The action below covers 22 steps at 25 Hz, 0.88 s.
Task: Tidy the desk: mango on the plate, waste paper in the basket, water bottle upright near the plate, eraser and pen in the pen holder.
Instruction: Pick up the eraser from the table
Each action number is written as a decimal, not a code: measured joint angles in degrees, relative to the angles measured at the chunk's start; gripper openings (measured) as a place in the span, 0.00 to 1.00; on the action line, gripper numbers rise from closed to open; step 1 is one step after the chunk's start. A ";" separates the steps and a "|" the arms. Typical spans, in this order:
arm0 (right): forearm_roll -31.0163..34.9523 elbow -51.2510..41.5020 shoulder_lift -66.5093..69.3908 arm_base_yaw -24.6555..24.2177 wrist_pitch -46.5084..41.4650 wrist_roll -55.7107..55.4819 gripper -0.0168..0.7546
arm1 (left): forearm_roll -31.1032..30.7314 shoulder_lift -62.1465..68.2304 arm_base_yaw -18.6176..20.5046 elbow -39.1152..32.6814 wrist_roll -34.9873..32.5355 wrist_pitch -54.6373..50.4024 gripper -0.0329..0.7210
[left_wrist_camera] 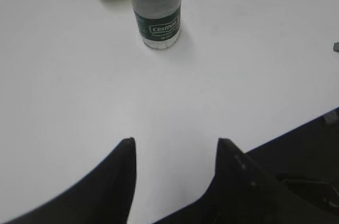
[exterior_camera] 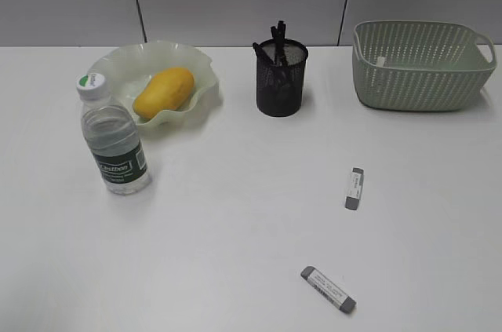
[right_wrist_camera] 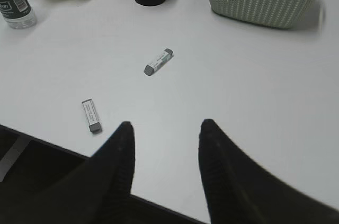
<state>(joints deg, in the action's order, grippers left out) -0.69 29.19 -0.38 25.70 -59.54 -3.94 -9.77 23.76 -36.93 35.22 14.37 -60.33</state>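
Yellow mango (exterior_camera: 163, 91) lies on the plate (exterior_camera: 200, 65), water bottle (exterior_camera: 114, 146) upright beside it. Two erasers (exterior_camera: 354, 188) lie on the desk (exterior_camera: 235, 214). Both the left gripper (left_wrist_camera: 175, 142) and the right gripper (right_wrist_camera: 166, 126) stand spread, empty.

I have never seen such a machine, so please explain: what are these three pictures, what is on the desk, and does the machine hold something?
It is a robot with two arms. One picture looks at the desk from the front; two come from wrist cameras, where the dark prongs are the left end effector and right end effector, both open and empty. A mango lies on a plate, beside an upright bottle. There is also a pen holder, a basket and two erasers.
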 joint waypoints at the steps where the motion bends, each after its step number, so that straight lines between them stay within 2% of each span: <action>1: 0.00 0.00 0.00 0.00 0.00 0.00 0.45 | 0.00 -3.61 0.00 -1.08 0.00 -1.23 0.54; 8: 0.06 0.00 0.00 0.00 0.00 0.00 0.45 | 0.25 -19.97 0.00 -4.05 -0.11 -0.96 0.55; 14: 0.69 0.72 1.17 0.00 1.51 0.00 0.45 | 0.26 -24.09 0.00 -4.31 -0.18 -0.89 0.54; 18: 2.04 1.38 15.28 0.00 6.59 3.13 0.45 | 0.32 -24.10 0.31 -4.31 -0.18 -0.89 0.54; 22: 7.77 3.97 40.70 0.00 13.81 6.48 0.45 | 0.32 -24.10 4.80 -4.31 -0.18 -0.89 0.52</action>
<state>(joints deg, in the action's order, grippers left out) 7.08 33.16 40.33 25.70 -45.73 2.55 -9.45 -0.34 -32.13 30.92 14.19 -61.23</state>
